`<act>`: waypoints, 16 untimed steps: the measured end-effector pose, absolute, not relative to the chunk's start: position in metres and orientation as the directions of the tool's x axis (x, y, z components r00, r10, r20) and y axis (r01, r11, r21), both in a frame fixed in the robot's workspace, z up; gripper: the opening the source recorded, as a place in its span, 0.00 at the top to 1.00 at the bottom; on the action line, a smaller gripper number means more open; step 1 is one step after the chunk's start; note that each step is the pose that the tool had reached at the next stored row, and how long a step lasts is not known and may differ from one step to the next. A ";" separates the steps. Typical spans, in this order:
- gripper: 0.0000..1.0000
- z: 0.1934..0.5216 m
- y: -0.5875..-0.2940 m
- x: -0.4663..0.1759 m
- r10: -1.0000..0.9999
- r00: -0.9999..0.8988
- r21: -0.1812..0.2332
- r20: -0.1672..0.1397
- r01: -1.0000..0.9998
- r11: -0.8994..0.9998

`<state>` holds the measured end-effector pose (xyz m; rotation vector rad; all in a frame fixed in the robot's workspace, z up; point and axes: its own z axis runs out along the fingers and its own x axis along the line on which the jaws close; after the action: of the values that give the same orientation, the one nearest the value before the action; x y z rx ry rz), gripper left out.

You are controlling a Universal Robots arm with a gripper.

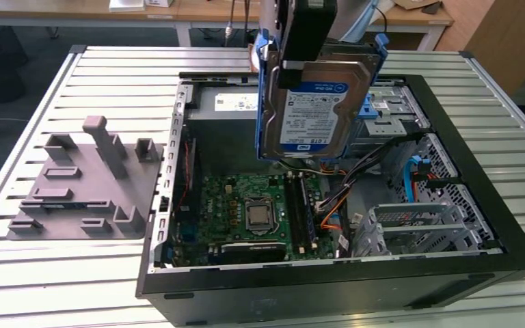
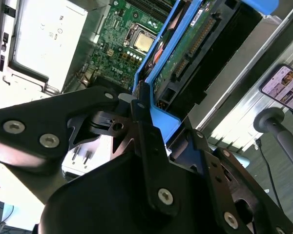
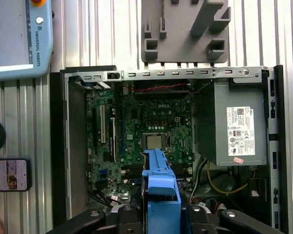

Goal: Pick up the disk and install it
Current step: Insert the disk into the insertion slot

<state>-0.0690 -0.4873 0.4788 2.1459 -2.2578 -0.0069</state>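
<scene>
The disk (image 1: 317, 113), a silver hard drive with a white-and-blue label in a blue plastic carrier, hangs upright above the open computer case (image 1: 481, 171). My gripper (image 1: 301, 63) is shut on its upper edge. It hovers over the case's back middle, above the motherboard (image 1: 253, 212), touching nothing below. In the second wrist view the disk (image 2: 185, 48) shows its circuit-board side and connector, clamped in my gripper (image 2: 146, 117). The first wrist view looks straight down the blue carrier edge of the disk (image 3: 160, 180), held in my gripper (image 3: 160, 210), onto the motherboard (image 3: 151, 131).
A grey power supply box (image 3: 234, 131) fills one end of the case. Metal drive cages (image 1: 426, 225) and loose cables sit on the exterior view's right. A grey fixture (image 1: 89, 184) lies on the slatted table beside the case. A teach pendant (image 3: 14, 39) and a phone (image 3: 7, 174) lie nearby.
</scene>
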 end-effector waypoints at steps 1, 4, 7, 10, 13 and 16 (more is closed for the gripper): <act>0.64 0.479 -0.487 -0.069 -0.999 -0.051 0.022 0.016 -0.998 0.051; 0.64 0.479 -0.487 -0.069 -0.999 -0.051 0.022 0.016 -0.998 0.051; 0.64 0.479 -0.489 -0.069 -0.999 -0.050 0.022 0.016 -0.998 0.051; 0.64 0.478 -0.493 -0.069 -0.999 -0.051 0.022 0.016 -0.998 0.051; 0.64 0.478 -0.498 -0.069 -0.999 -0.051 0.022 0.016 -0.998 0.051; 0.64 0.478 -0.503 -0.069 -0.999 -0.051 0.022 0.016 -0.998 0.051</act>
<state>-0.0689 -0.5031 0.4780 2.1460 -2.2577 -0.0069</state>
